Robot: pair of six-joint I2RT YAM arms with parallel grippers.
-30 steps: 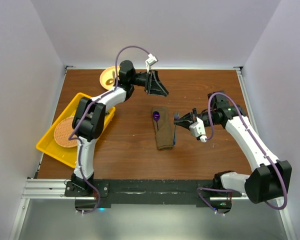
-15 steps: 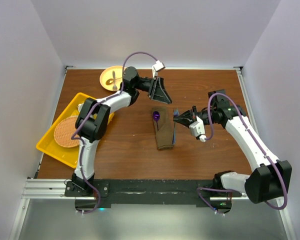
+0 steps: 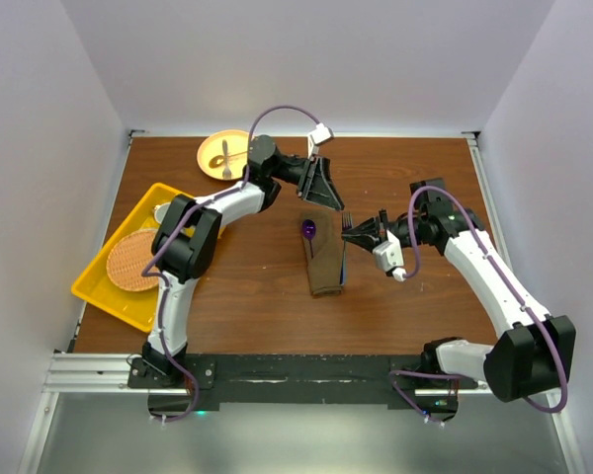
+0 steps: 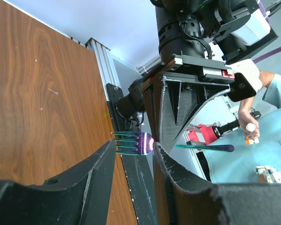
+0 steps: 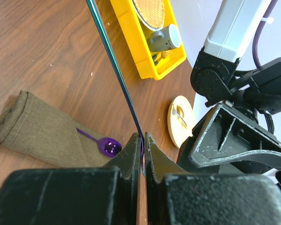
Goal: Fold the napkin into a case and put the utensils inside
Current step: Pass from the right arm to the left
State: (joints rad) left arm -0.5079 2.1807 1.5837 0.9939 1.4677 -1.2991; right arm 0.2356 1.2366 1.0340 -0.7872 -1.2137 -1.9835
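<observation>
Left gripper (image 3: 323, 185) has swung toward the fork (image 4: 135, 143), fingers apart but narrowing. Right gripper (image 5: 141, 140) is clamped on its handle, just right of the case (image 3: 324, 265) holding the spoon (image 3: 308, 229). We read a handover before insertion.

Fork (image 5: 113, 61): handle leaves the right wrist view's top edge; head hidden behind the right gripper (image 5: 142, 138).
Spoon (image 3: 308, 229): most of the handle hidden inside the case (image 3: 324, 265).
Small item (image 3: 225, 160): lies on the plate (image 3: 208, 148) at the bench's far-left corner, too small to name.
Woven mat (image 5: 150, 11): cut by the right wrist view's top edge.
</observation>
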